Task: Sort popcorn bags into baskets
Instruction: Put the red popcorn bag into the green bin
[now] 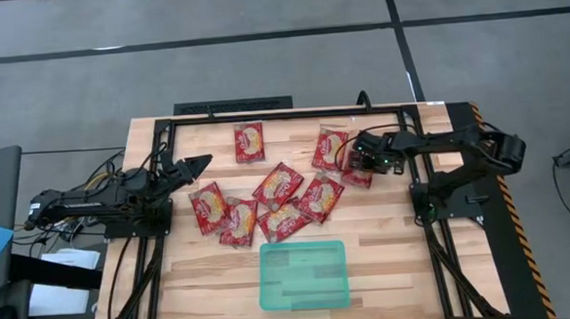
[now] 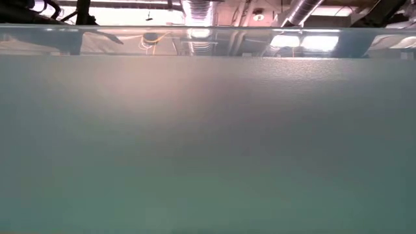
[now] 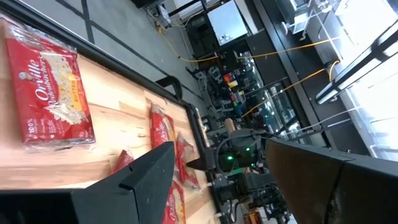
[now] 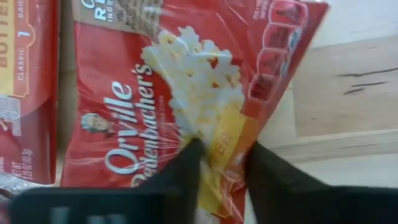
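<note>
The right claw [image 4: 221, 165] pinches an Orville Redenbacher's popcorn bag [image 4: 186, 93] near the worktop's [image 1: 388, 262] right edge; lift it clear before carrying it to the empty teal basket [image 1: 303, 274]. The left claw [image 1: 199, 165] waits, spread.

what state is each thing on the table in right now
right gripper: shut on popcorn bag
left gripper: open, holding nothing
other popcorn bags: lying flat on table, some overlapping
basket: empty
</note>
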Controlling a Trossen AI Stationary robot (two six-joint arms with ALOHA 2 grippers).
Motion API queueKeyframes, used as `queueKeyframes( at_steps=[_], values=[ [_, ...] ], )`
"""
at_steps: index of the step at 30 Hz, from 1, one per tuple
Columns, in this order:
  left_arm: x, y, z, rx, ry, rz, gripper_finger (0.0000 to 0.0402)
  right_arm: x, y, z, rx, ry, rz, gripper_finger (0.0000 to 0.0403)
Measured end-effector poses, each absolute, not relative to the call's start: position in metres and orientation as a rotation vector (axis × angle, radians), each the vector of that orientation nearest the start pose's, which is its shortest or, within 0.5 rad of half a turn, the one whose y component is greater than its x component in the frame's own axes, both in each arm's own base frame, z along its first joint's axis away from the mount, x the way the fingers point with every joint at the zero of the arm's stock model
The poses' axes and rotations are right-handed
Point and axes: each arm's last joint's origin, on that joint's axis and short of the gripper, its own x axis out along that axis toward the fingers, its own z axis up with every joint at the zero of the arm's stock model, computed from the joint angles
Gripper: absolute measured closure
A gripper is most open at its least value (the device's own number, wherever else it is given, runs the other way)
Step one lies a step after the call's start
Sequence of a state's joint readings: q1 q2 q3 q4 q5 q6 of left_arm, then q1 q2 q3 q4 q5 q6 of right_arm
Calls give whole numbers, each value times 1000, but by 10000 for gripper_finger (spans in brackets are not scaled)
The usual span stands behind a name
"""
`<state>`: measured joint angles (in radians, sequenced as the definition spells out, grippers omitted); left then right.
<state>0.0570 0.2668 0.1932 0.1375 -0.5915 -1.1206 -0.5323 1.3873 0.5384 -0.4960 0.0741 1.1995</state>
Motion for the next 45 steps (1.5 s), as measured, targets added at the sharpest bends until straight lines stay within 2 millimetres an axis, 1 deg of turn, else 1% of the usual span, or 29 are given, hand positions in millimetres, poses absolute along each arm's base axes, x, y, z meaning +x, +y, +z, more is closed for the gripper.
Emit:
queueKeyframes(
  at_steps=[3, 4, 9, 13, 16, 19, 22, 25, 32, 38, 42, 45],
  values=[
    [105, 22, 221, -1096, -421, 545, 161, 172, -103, 128, 1285, 861, -1254, 373],
    [105, 22, 221, -1096, -421, 546, 161, 171, -103, 129, 1286, 856, -1242, 385],
    [105, 22, 221, -1096, -422, 547, 161, 171, -100, 143, 1310, 840, -1173, 387],
    [104, 22, 221, -1097, -425, 551, 161, 177, -97, 167, 1306, 756, -1088, 397],
    [104, 23, 221, -1096, -429, 558, 161, 181, -87, 181, 1315, 729, -1041, 395],
    [104, 23, 221, -1096, -430, 557, 161, 192, -72, 201, 1313, 687, -933, 398],
    [104, 22, 221, -1096, -429, 557, 161, 204, -50, 215, 1308, 693, -830, 397],
    [104, 23, 221, -1096, -430, 558, 161, 215, -23, 229, 1319, 693, -736, 398],
    [105, 22, 221, -1089, -410, 535, 161, 236, 52, 246, 1375, 701, -655, 393],
    [106, 20, 219, -1059, -348, 494, 161, 257, 110, 247, 1395, 778, -641, 396],
    [107, 19, 218, -1064, -324, 464, 161, 273, 141, 243, 1364, 849, -669, 392],
    [107, 19, 218, -1066, -306, 436, 161, 284, 159, 239, 1340, 889, -674, 385]
  ],
)
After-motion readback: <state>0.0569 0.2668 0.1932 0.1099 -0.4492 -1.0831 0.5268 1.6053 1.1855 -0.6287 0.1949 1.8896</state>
